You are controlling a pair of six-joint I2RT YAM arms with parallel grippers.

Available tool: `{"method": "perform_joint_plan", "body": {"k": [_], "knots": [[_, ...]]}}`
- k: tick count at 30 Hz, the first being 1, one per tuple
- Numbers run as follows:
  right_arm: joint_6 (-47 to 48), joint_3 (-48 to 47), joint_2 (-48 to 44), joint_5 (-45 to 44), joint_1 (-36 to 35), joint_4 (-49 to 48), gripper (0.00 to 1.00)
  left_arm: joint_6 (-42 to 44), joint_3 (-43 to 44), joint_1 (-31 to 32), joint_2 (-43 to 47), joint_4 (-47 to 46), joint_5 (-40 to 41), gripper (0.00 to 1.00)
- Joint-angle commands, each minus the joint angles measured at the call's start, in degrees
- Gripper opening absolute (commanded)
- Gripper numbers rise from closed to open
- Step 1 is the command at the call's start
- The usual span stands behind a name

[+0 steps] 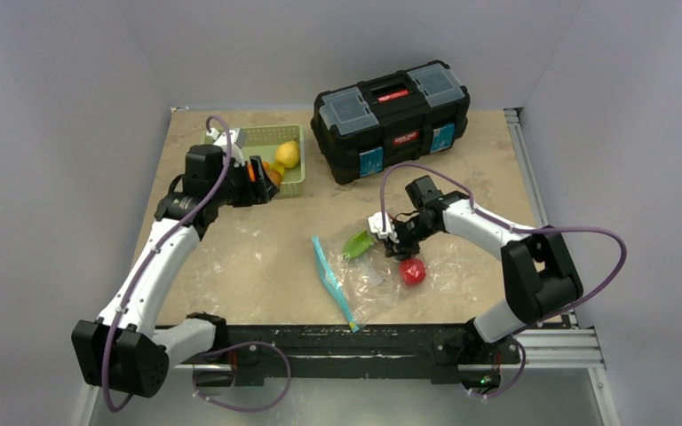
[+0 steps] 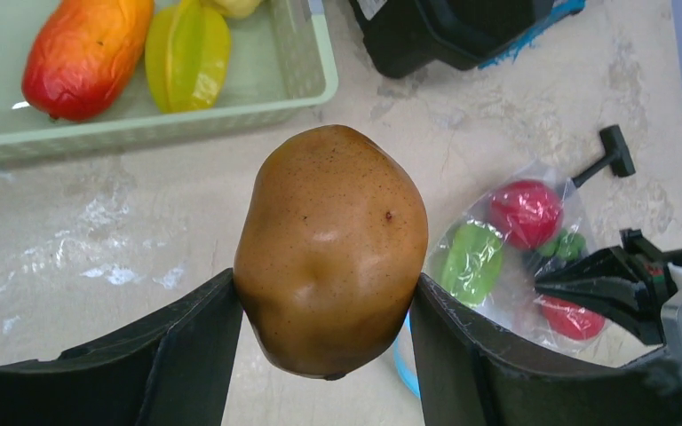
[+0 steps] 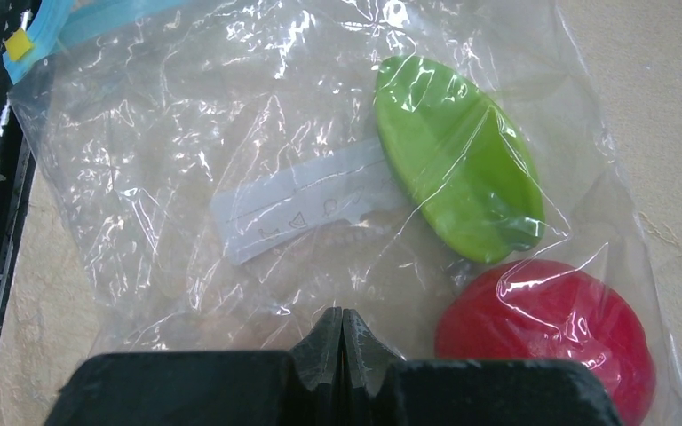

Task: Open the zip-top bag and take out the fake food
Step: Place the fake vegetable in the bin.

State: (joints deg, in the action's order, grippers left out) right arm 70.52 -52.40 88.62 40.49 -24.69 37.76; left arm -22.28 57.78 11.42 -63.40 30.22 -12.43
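Note:
My left gripper is shut on a brown potato-like piece of fake food, held above the table just in front of the green basket; from above the gripper sits at the basket's near edge. The clear zip-top bag lies flat at centre right, its teal zip strip toward the left. Inside it are a green piece and a red piece. My right gripper is shut, its tips pinching the bag's plastic at the end away from the zip.
The basket holds a red-orange mango, a yellow starfruit and a yellow fruit. A black toolbox stands at the back. A black hammer-like tool lies by the bag.

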Motion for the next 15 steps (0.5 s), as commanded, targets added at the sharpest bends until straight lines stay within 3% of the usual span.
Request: {"method": "perform_joint_plan", "body": {"k": [1, 15], "knots": [[0.84, -1.43, -2.39, 2.28, 0.28, 0.7, 0.01, -1.68, 4.47, -1.83, -2.41, -5.89, -0.73, 0.0], [1.09, -1.48, -2.4, 2.56, 0.22, 0.98, 0.01, -2.92, 15.29, -4.1, -16.65, -9.82, 3.45, 0.0]]}}
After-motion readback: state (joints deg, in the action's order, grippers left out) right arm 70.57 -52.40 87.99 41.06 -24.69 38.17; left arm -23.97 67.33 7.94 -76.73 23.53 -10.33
